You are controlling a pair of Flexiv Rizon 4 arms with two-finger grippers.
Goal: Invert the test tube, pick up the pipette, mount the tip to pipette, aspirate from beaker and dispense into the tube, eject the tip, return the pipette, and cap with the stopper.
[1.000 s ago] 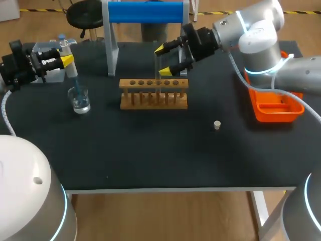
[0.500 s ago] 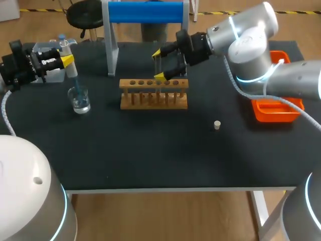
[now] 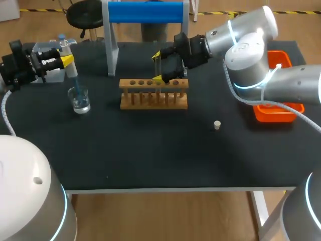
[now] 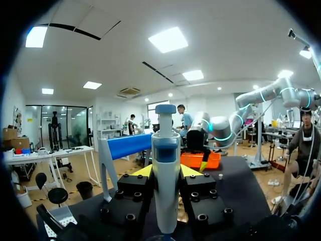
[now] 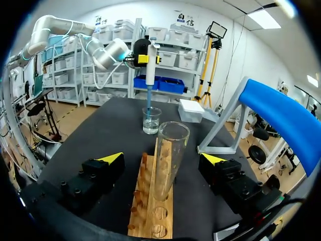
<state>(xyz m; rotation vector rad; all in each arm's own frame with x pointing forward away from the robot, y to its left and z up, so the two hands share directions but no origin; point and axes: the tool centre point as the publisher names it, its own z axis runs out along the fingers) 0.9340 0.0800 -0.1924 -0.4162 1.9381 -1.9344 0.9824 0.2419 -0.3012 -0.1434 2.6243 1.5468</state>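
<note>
Glass test tube (image 5: pixel 170 150) stands between the spread fingers of the right gripper (image 3: pixel 158 66). Left gripper (image 3: pixel 66 59) clamps the pipette (image 4: pixel 165 186), tip in the beaker (image 3: pixel 79 100).

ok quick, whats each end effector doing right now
Left end effector: closed, holding the pipette.
Right end effector: open, either side of the test tube, not touching it.
</note>
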